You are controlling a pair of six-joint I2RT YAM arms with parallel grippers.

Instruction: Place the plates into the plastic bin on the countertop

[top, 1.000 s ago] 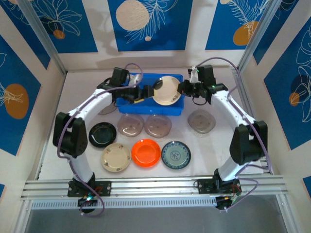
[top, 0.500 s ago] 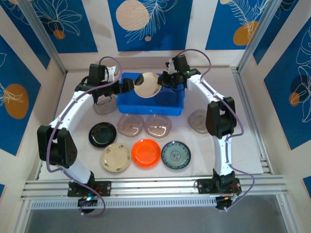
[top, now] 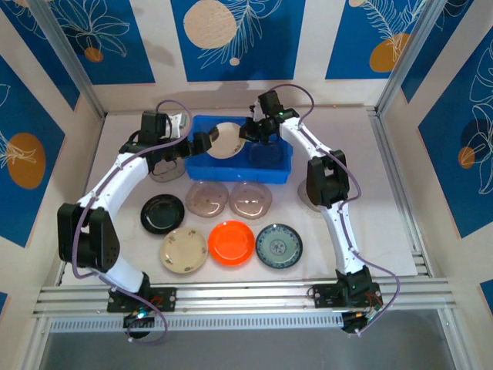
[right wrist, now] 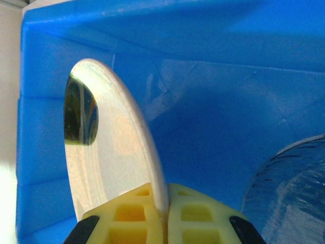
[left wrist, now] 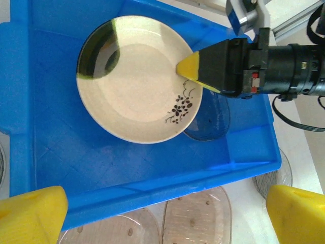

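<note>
From above: the right gripper [top: 245,132] is clamped on a cream plate [top: 222,141], tilted over the left half of the blue bin [top: 239,179]. The left gripper [top: 202,142] hangs just beside it, spread wide and holding nothing.
Left wrist: the plate sits inside the bin walls, beside 1 clear plate [left wrist: 208,122] lying on the bin floor.
Right wrist: the pads [right wrist: 137,213] pinch the thin rim.
Handling: stiff, light, slick, likely breakable, so the rim is the place to hold.

White left arm [top: 115,177], white right arm [top: 341,231], black joints, purple cables [top: 173,101] alongside, black bases [top: 347,291] on the aluminium rail [top: 246,296], left end effector [top: 202,143] and right end effector [top: 246,132] black with yellow fingers [left wrist: 33,213]
</note>
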